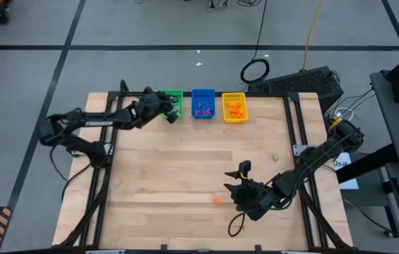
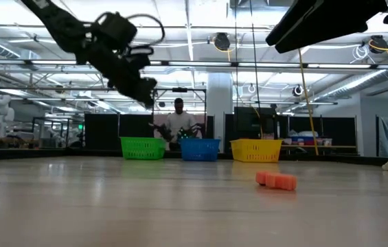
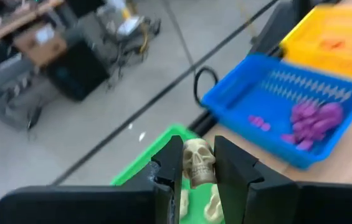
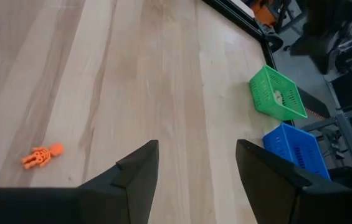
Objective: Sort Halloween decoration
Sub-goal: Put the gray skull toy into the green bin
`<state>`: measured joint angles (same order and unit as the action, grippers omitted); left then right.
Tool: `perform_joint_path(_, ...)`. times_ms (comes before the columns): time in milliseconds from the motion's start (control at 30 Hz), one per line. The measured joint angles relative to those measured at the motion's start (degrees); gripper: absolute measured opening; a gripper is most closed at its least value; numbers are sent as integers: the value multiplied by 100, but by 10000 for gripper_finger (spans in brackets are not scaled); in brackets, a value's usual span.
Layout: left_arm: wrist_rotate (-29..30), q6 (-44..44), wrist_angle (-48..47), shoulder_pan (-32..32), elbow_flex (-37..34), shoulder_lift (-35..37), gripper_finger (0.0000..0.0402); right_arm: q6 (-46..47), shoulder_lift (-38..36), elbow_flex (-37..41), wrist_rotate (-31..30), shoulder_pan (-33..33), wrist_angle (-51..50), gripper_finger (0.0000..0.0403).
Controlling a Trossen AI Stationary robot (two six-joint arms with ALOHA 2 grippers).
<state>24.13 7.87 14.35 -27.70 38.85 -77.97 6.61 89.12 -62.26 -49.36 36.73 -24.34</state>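
My left gripper (image 3: 199, 171) is shut on a pale skull trinket (image 3: 199, 160) and hangs over the green bin (image 3: 163, 146), seen from above too (image 1: 171, 111). More pale pieces (image 3: 213, 205) lie in that bin. Purple trinkets (image 3: 316, 118) sit in the blue bin (image 1: 203, 103), orange ones in the yellow bin (image 1: 234, 107). An orange skeleton figure (image 4: 42, 155) lies flat on the table, also in the high view (image 1: 217, 201). My right gripper (image 4: 197, 168) stands open above the wood, to the right of it (image 1: 238, 189). A pale trinket (image 1: 275, 157) lies alone further right. My left gripper pinches the skull by its two sides (image 3: 190, 163) between the two fingers. The fingers slant downward from the table's left side. The skull sits upright in the hold, lifted clear above the green bin.
The three bins stand in a row at the table's far edge. Black frame rails (image 1: 298, 120) run along the table's sides. A person (image 2: 178, 120) shows beyond the far edge in the low view. Bare wood lies across the table's middle.
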Motion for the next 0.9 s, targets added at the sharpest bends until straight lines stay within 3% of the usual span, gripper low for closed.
perform_joint_path(233, 32, -640, 29, -170, 0, -679, 68, -20, 0, 0, -2, 0, -2, 203)
perform_joint_path(500, -141, -1313, 20, -310, 0, -838, 77, -22, 2, 0, -2, 0, -10, 203)
perform_joint_path(900, -456, -1657, -46, -361, 0, -838, 221, 25, 2, 0, -4, 0, -38, 203)
